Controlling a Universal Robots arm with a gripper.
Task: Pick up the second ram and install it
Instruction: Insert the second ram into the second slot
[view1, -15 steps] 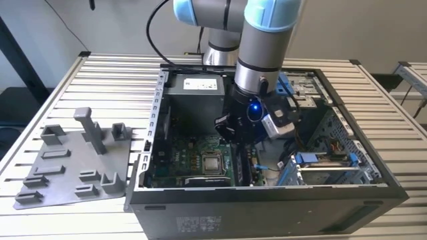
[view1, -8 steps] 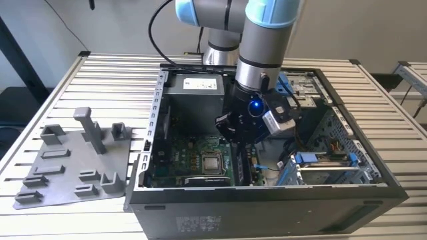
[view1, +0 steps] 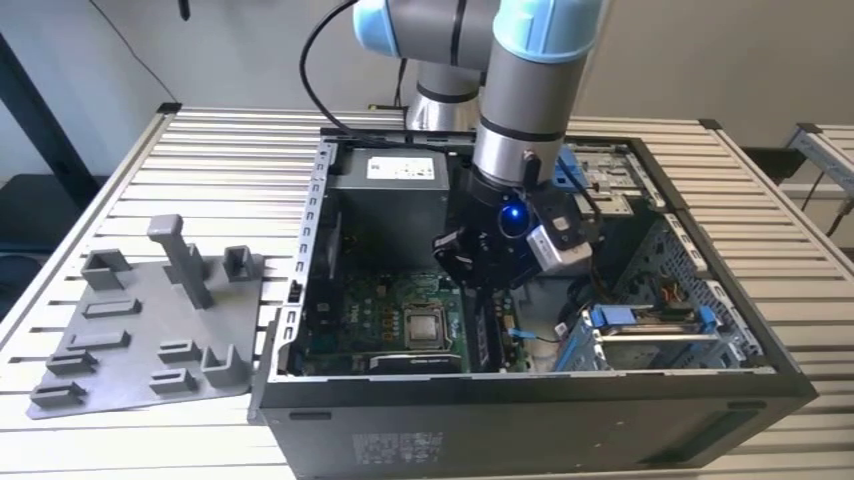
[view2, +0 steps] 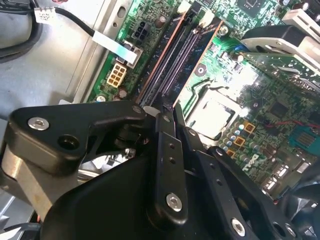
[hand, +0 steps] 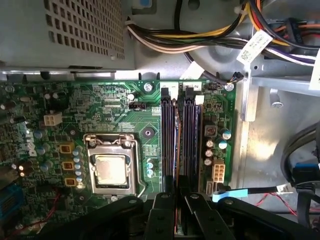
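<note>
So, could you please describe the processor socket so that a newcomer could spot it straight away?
Inside the open computer case, find the green motherboard on its floor. The processor socket sits beside the long black memory slots: a square metal frame around a silvery chip, the board's only large shiny square.

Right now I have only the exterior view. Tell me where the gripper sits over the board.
Observer: In the first wrist view the gripper sits at one end of the memory slots, lined up with them.
Operator: Report what flanks those slots.
Observer: The processor socket is on one side and a white connector on the other.
Operator: Check the slots' far end.
Observer: White latches stand there. I cannot tell whether a stick is seated.
</note>
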